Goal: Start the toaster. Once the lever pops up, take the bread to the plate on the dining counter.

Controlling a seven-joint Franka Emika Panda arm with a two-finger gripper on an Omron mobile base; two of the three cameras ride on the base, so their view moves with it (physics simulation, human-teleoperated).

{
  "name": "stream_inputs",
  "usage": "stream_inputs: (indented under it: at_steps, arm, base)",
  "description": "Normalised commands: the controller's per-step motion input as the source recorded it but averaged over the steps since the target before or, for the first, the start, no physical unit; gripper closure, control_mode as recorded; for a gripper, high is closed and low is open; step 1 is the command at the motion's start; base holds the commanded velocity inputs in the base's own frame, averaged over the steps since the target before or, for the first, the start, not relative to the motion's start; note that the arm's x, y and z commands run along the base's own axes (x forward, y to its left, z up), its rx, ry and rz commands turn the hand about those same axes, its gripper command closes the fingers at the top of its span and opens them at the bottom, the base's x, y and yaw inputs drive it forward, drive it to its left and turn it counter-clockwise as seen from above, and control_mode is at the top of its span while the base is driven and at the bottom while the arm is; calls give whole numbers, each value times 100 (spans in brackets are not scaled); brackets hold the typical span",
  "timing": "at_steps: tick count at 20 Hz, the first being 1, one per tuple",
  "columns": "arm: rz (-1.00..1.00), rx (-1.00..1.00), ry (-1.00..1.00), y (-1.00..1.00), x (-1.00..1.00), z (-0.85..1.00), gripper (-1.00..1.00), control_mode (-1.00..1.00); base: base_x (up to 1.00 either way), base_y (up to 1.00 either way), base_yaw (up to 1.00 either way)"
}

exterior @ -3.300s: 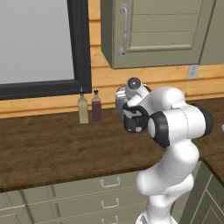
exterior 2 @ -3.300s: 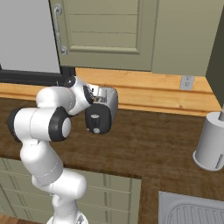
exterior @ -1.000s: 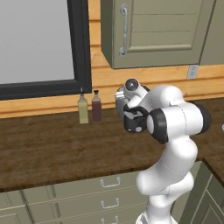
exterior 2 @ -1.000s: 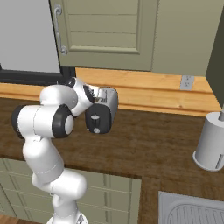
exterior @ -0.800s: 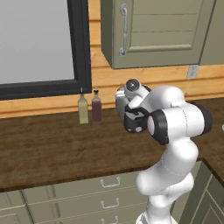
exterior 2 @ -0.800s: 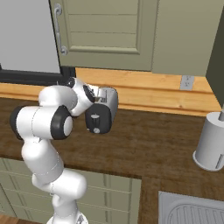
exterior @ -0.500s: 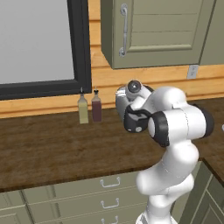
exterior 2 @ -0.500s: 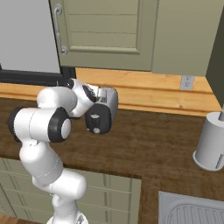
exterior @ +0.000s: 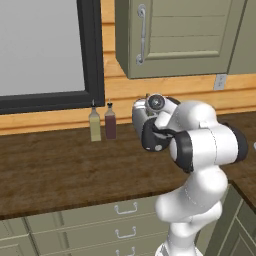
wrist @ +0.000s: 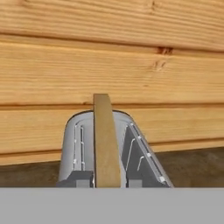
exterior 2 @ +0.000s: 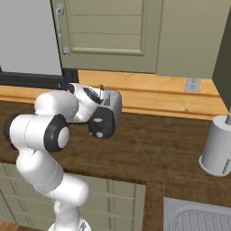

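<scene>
The toaster (wrist: 113, 148) stands on a wood countertop against the plank wall, its two top slots facing my hand camera. The bread (wrist: 106, 140), a brown slice seen edge-on, rises from between the slots, higher than the toaster's top. My gripper (wrist: 107, 183) is at its near end, with a dark fingertip close on each side, shut on it. From the base, the toaster (exterior 2: 111, 107) (exterior: 139, 114) sits right behind my bent wrist, its black end panel (exterior 2: 101, 124) turned outward. The lever shows as a small slider on that panel. The plate and the dining counter are out of view.
Two small bottles (exterior: 94, 125) (exterior: 110, 122) stand left of the toaster under a dark-framed window. A green wall cabinet (exterior: 180, 35) hangs above. A grey cylinder (exterior 2: 219, 145) stands at the right, with a sink (exterior 2: 198, 216) in front of it. Drawers (exterior: 120, 220) run below the counter.
My wrist has shifted very slightly beside the toaster. The toaster and the bottles stand as before.
</scene>
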Motion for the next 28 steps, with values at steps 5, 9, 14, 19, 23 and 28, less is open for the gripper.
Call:
stream_inputs:
  at_steps: [5, 9, 14, 19, 23, 28]
  arm:
    - [-1, 0, -9, 22, -9, 60, 100, -100]
    - [-1, 0, -10, 13, -33, 46, 100, -100]
    - [-3, 0, -3, 7, -61, 30, 100, -100]
    - [-3, 0, 0, 1, -84, 33, 100, -100]
    - [0, 3, 0, 0, -93, 69, 100, -100]
    - [0, 3, 1, 2, -100, 77, 100, -100]
  base:
    - [0, 0, 0]
    - [0, 0, 0]
    - [0, 0, 0]
    - [0, 0, 0]
    - [0, 0, 0]
    - [0, 0, 0]
